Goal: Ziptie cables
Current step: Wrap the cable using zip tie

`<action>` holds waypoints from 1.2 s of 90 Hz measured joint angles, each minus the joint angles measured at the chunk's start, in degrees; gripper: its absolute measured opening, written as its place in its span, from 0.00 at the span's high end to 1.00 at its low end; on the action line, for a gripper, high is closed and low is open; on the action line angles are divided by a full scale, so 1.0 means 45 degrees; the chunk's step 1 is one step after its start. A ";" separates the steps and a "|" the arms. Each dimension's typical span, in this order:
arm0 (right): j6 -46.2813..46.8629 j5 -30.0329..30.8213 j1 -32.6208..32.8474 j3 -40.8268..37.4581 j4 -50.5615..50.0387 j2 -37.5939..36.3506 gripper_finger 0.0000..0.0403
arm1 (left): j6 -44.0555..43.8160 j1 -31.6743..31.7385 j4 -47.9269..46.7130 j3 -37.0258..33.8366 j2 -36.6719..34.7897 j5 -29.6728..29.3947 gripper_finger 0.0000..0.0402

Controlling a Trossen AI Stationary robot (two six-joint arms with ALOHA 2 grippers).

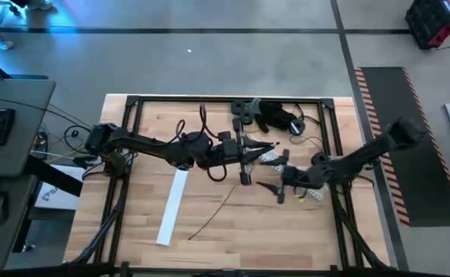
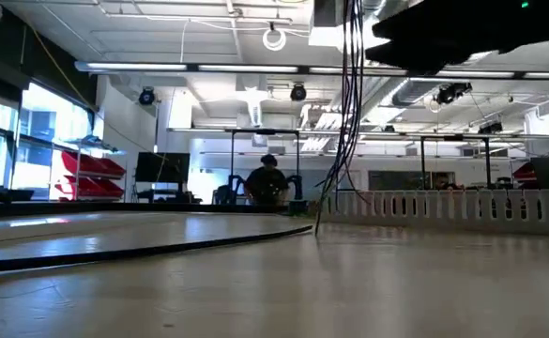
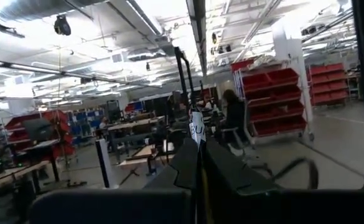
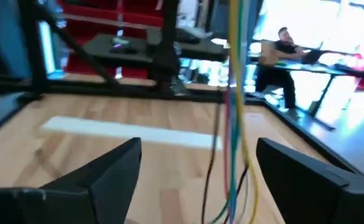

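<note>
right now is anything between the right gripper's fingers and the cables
Nothing visible. In the right wrist view the cables hang as a slim bundle straight ahead of the right gripper, in line with the gap between its open fingers, with the table, the white strip, the black frame and the room behind. The left gripper holds them up from above.

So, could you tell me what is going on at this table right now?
Both arms are over the middle of the wooden table. The left gripper holds the cables up so they hang to the tabletop. The right gripper sits beside them, fingers open, with the hanging cables between them. A white strip lies flat nearby.
</note>
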 joint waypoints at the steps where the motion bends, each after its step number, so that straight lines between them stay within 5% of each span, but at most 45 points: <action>1: -0.0024 0.0010 -0.0065 0.0052 0.0188 0.0181 0.26 | 0.0000 -0.0020 0.0008 0.0000 0.0000 -0.0012 1.00; 26: 0.0139 0.0106 -0.1040 0.1429 0.1121 0.3122 0.38 | 0.0435 -0.0559 0.0038 -0.0005 -0.0082 -0.0104 1.00; 50: 0.0927 -0.0102 -0.0595 0.1465 -0.1697 0.2680 0.96 | 0.1866 -0.1601 -0.1072 -0.0146 -0.0819 -0.2230 1.00; 66: 0.2682 -0.0380 0.0074 0.1470 -0.5668 0.1388 1.00 | 0.1831 -0.2335 -0.1061 -0.1868 -0.1239 -0.4815 1.00; 90: 0.6713 -0.2278 0.1015 0.1622 -1.1117 -0.0724 1.00 | 0.0578 -0.2830 0.4908 -0.6718 -0.1297 -0.6878 1.00; 108: 0.8662 -0.3284 0.1146 0.3460 -1.5111 -0.0592 1.00 | -0.1389 -0.2803 0.8141 -0.9923 -0.1296 -0.6620 1.00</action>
